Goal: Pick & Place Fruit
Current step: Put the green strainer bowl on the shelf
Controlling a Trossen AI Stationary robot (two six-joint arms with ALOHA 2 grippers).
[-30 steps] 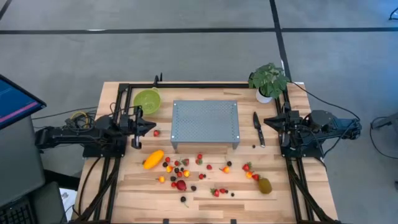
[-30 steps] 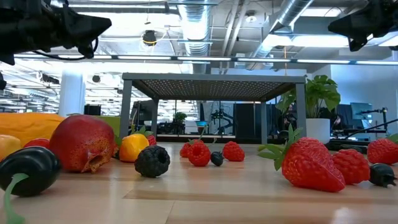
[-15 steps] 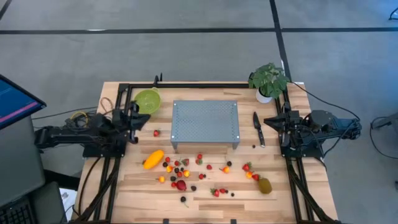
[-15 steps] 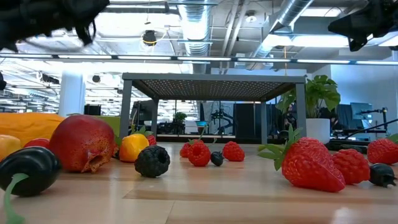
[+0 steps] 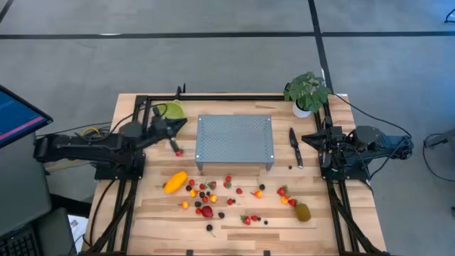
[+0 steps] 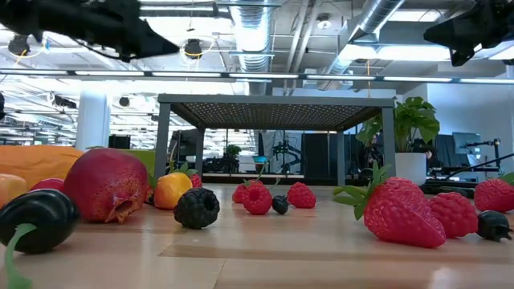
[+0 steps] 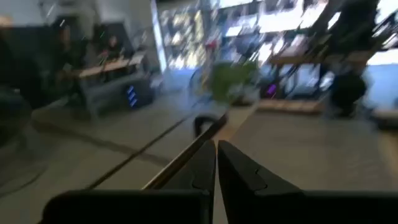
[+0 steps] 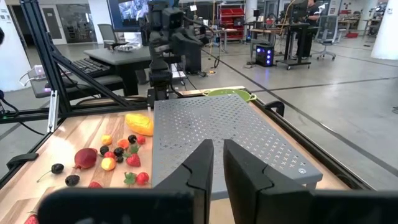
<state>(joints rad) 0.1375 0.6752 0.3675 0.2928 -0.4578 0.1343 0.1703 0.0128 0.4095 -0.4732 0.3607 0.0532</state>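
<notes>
The fruit lies loose on the near half of the table: a long orange-yellow fruit (image 5: 175,182), a red round fruit (image 5: 207,211), a brown-green kiwi-like oval (image 5: 303,212) and several small red, orange and dark berries (image 5: 234,189). One red berry (image 5: 178,151) lies apart, left of the grey stand. My left gripper (image 5: 179,123) hovers shut above the table between the green bowl and the stand's far-left corner, holding nothing. My right gripper (image 5: 310,139) waits shut at the table's right side, beside the knife. The low view shows the red fruit (image 6: 104,185) and strawberries (image 6: 397,213) resting on the wood.
A grey perforated stand (image 5: 234,141) fills the table's middle. A green bowl (image 5: 168,110) sits at the far left, partly under my left arm. A black-handled knife (image 5: 294,147) lies right of the stand, and a potted plant (image 5: 307,92) stands at the far right corner. Black frame rails (image 5: 213,97) line the edges.
My left gripper has swung from beside the stand's left side toward the table's far edge and a little rightward, ending next to the green bowl. Its fingers now point toward the far right. The right arm and all fruit have stayed still.
</notes>
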